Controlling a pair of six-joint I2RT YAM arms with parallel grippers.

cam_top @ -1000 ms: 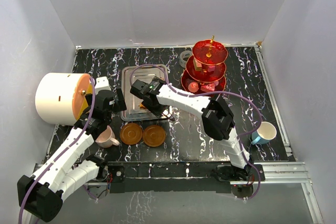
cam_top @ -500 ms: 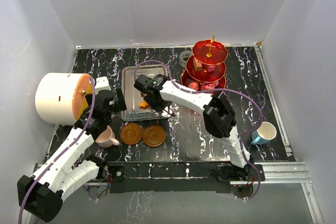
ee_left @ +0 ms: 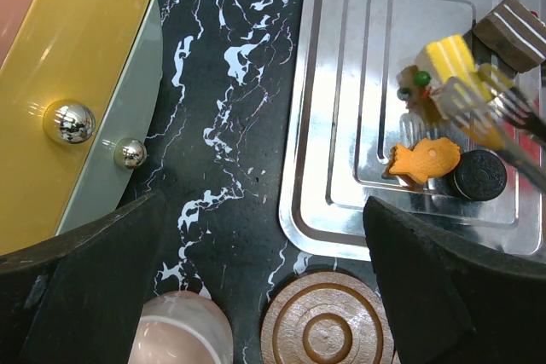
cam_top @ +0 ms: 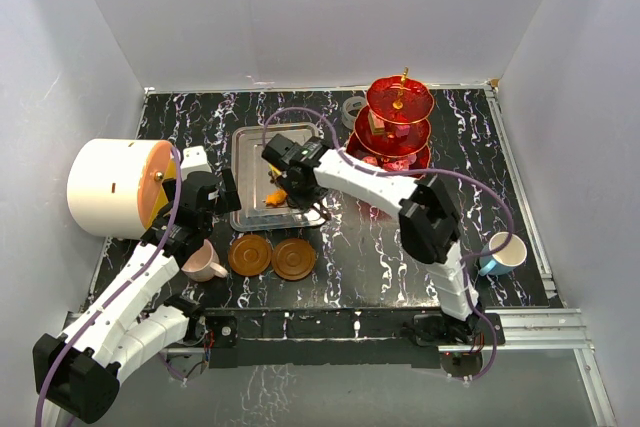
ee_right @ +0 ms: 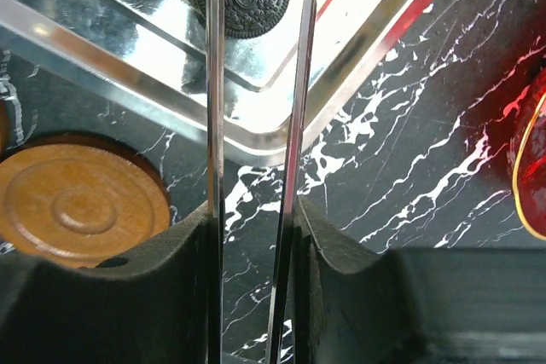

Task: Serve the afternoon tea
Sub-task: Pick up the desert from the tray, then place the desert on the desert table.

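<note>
The red three-tier stand [cam_top: 400, 132] holds a few sweets at the back right. On the steel tray [ee_left: 341, 83] lie an orange fish sweet [ee_left: 424, 161], a dark cookie [ee_left: 479, 175], a yellow cake [ee_left: 450, 59] and a brown cake [ee_left: 512, 31]. My right gripper [cam_top: 290, 172] is shut on metal tongs [ee_right: 213, 125], whose tips reach the yellow cake; whether they grip it is unclear. My left gripper [ee_left: 264, 236] is open above the pink cup [ee_left: 175, 330] and a brown saucer [ee_left: 328, 330]. Two saucers [cam_top: 250, 254] [cam_top: 293, 258] sit before the tray. The blue cup [cam_top: 503, 251] stands far right.
The big white drum with an orange face [cam_top: 110, 187] lies at the left, close to my left arm. A small grey ring [cam_top: 352, 107] sits left of the stand. White walls close in the dark marble table [cam_top: 470, 177] on three sides.
My right gripper with the tongs has moved only slightly. The left arm has not moved.
</note>
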